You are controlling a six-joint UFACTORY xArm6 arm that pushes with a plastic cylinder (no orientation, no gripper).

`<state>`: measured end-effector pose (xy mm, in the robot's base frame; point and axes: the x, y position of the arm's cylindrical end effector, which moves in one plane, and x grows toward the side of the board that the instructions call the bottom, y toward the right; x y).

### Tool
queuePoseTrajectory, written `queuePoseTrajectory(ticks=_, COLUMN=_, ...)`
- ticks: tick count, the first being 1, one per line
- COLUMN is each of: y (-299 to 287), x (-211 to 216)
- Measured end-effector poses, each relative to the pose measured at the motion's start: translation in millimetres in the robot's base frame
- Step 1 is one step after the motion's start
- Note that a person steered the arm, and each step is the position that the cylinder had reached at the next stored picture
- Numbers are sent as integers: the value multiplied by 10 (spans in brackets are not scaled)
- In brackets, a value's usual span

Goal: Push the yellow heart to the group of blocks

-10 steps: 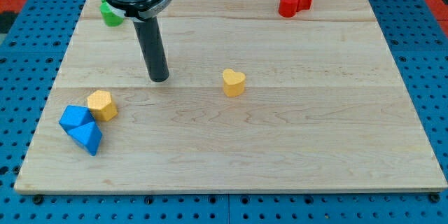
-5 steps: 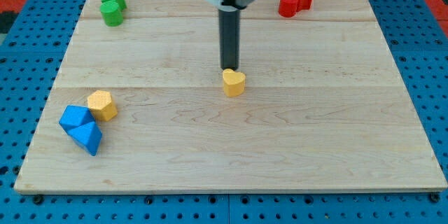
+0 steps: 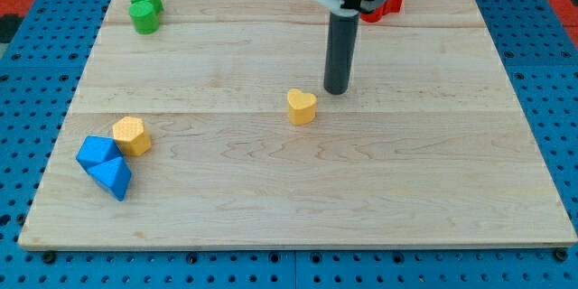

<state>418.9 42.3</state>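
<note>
Camera view: over the last second your tip (image 3: pixel 336 91) swept from the view's left, passed just above the yellow heart (image 3: pixel 302 107), and stood at its upper right, near but apart. The heart had not shifted. The rod has no jaws and held nothing.

That placed the tip on the far side from the group, the yellow hexagonal block (image 3: pixel 132 135) and two blue blocks (image 3: pixel 105 165), well to the tip's lower left; a leftward push looked ready.

The heart's lobes faced the view's top, point toward the bottom; no clear long axis.
</note>
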Motion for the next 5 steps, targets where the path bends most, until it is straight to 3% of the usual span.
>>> queuePoseTrajectory(ticks=1, y=-512, x=484)
queuePoseTrajectory(ticks=3, y=-1574, x=749)
queuePoseTrajectory(ticks=5, y=-1563, x=449)
